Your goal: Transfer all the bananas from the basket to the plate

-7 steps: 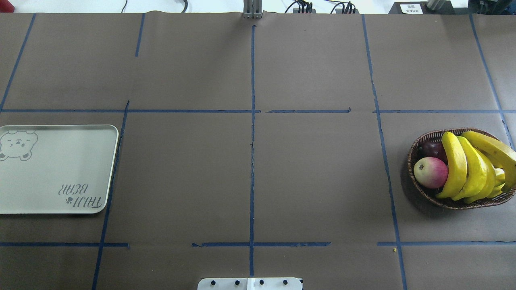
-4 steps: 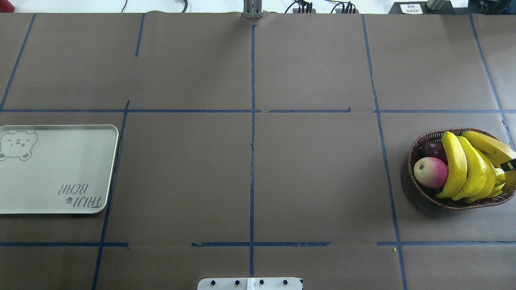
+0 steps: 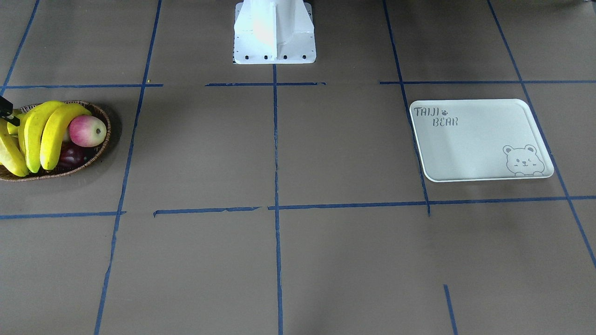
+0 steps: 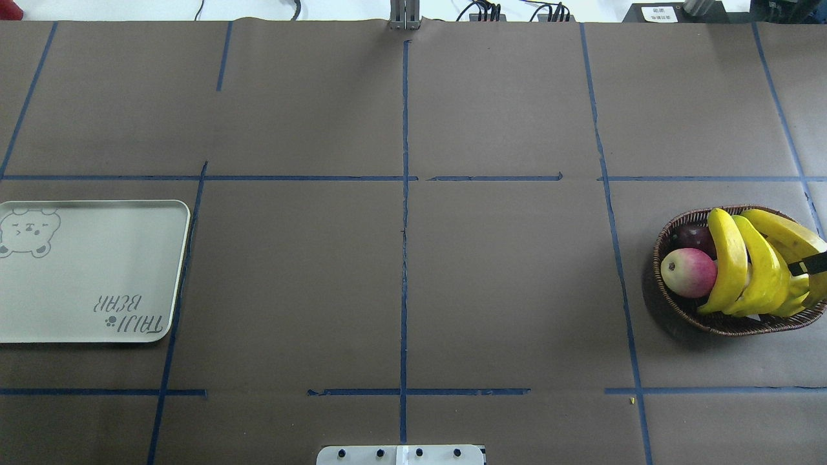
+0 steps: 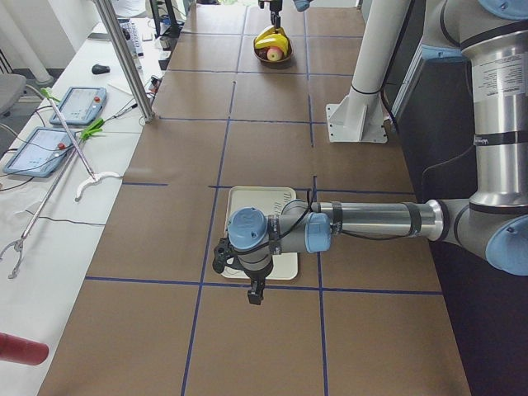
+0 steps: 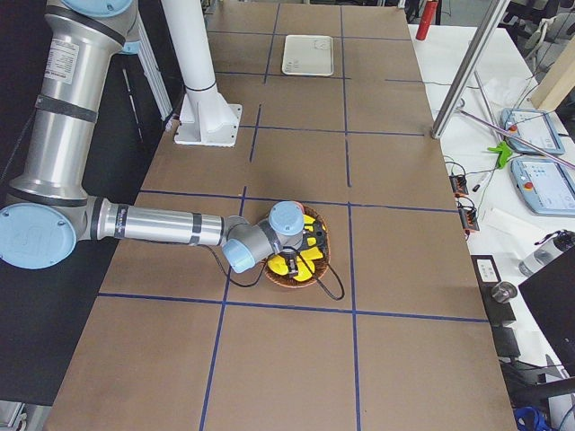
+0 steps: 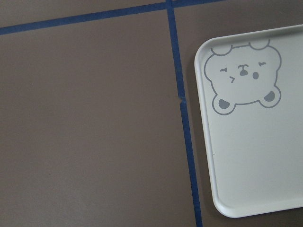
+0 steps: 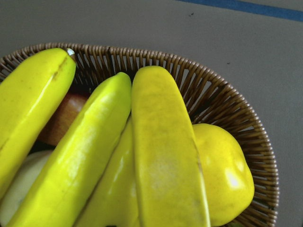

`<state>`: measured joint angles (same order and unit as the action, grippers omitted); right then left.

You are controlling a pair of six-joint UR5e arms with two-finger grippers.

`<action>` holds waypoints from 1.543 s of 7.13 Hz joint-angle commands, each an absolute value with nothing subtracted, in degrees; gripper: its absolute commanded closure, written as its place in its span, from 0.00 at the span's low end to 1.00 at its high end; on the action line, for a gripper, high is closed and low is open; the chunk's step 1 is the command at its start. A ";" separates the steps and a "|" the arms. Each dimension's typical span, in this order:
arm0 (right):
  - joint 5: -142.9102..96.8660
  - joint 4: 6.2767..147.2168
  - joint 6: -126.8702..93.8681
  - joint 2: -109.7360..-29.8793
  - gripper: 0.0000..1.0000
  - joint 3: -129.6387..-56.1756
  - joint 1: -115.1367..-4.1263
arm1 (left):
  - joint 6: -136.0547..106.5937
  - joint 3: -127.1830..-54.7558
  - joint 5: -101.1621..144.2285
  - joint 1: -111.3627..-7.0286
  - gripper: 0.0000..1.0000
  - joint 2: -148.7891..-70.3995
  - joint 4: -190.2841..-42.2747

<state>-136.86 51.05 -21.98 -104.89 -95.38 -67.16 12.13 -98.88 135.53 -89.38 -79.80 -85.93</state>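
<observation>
One plate (image 4: 90, 271) at the far left of the overhead view, flat on the brown-papered table (image 4: 504, 290), cut by the picture's edge. Bear face (image 4: 26, 232) in the far-left corner, "TAIJI BEAR" lettering (image 4: 129, 313) toward the near-right corner. Well apart from the fruit.

Seen only from the left end of the table: left gripper (image 5: 256, 293) pointing down, above the paper just past the plate's outer short side. Cannot tell whether its jaws are spread or closed. From its wrist camera, the bear corner of the plate beside a line of blue tape (image 7: 182, 118).

Across the middle, only paper, a grid of blue tape and the white base mount (image 4: 400, 454) at the near edge.

At the far right, the wicker basket (image 4: 669, 303), with all the bananas (image 4: 730, 265) inside, side by side, arched, their ends within the rim. On the basket's left side a pink-red apple (image 4: 689, 273) touching the nearest banana, and a dark red fruit (image 4: 694, 237) behind it. Close up from the right wrist, a rounder yellow fruit (image 8: 222, 172) tucked under the bananas against the weave.

Right gripper (image 6: 304, 247) low over the basket's right half, one black fingertip (image 4: 815, 263) showing across the rightmost bananas. Cannot tell whether those jaws are parted or closed, but they are not yet pinching anything.
</observation>
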 commanded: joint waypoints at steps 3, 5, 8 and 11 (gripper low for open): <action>-136.14 50.98 -21.80 -104.77 0.93 -95.36 -67.32 | 12.13 -98.79 135.53 -89.38 0.00 -79.80 -85.96; -137.63 51.85 -21.71 -104.68 0.98 -97.63 -70.46 | 12.13 -99.75 135.53 -89.38 0.00 -79.80 -85.96; -142.03 59.38 -21.80 -102.24 0.98 -107.10 -70.85 | 11.96 -101.51 135.44 -89.21 0.00 -82.25 -86.83; -141.34 58.71 -37.80 -92.32 0.98 -108.80 -62.35 | 9.26 -101.34 140.32 -88.95 0.00 -86.83 -93.08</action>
<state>-141.80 58.91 -29.25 -96.14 -107.50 -66.29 11.43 -101.55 136.69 -89.13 -85.91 -91.79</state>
